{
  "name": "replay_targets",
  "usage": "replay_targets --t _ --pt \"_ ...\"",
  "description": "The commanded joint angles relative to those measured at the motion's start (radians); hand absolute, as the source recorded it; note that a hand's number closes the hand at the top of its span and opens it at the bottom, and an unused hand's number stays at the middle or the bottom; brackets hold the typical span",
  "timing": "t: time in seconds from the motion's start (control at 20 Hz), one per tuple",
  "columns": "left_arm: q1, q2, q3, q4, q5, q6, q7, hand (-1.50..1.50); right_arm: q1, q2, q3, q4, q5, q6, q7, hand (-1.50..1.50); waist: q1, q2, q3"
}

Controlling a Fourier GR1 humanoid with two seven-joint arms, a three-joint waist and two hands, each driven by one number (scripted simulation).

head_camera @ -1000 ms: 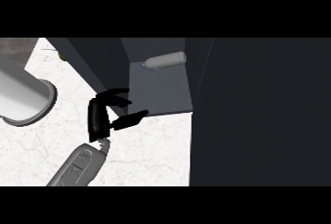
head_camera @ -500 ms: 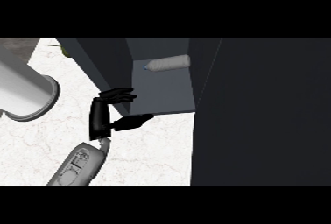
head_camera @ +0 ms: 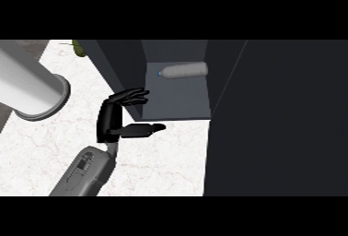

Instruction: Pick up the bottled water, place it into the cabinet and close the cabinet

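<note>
Bottled water (head_camera: 183, 70) lies in the cabinet (head_camera: 178, 100) — left hand (head_camera: 110, 120) just before its opening.

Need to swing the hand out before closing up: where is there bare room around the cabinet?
Bare counter lies between the left hand and the dark cabinet door, and left toward the grey cylinder. Inside the cabinet, the front is bare; the bottled water crowds the back.

We see a white, grey-veined marble counter top (head_camera: 159, 159) under even light. 1 large pale grey cylinder (head_camera: 27, 85) occupies its left side, and 1 small green object (head_camera: 78, 48) its far edge.
</note>
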Motion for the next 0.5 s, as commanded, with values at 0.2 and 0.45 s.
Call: replay_targets --t 0.2,0.45 --pt "-0.11 -0.008 0.08 -0.039 0.068 -0.102 -0.02 -1.5 0.082 -0.042 -0.015 -0.096 -0.015 -0.004 -0.001 -1.5 0.018 -0.004 0.004" --pt "-0.048 -0.026 0.068 -0.116 0.096 -0.138 0.001 -1.5 0.06 -0.037 -0.027 -0.056 -0.018 -0.008 -0.009 -1.5 0.027 -0.004 0.004"
